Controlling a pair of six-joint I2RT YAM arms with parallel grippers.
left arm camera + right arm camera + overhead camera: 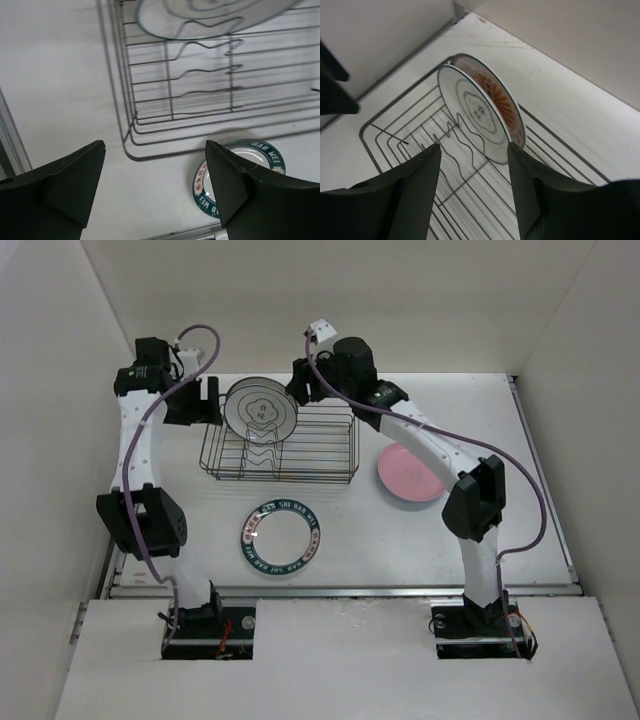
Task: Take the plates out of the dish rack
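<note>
Teal-rimmed plate (267, 152), "WEI" readable on it, lies flat beside the left gripper (155, 145). Grey ringed plate (475, 117) and orange-centre plate (504, 100) stand in the dish rack (395, 145), just ahead of the down-tilted right gripper (475, 147). Both grippers are spread wide.

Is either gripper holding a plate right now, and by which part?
Nothing is held. The left gripper hangs open beside the dish rack; the right gripper is open too, not clamped on the grey ringed plate standing in it.
</note>
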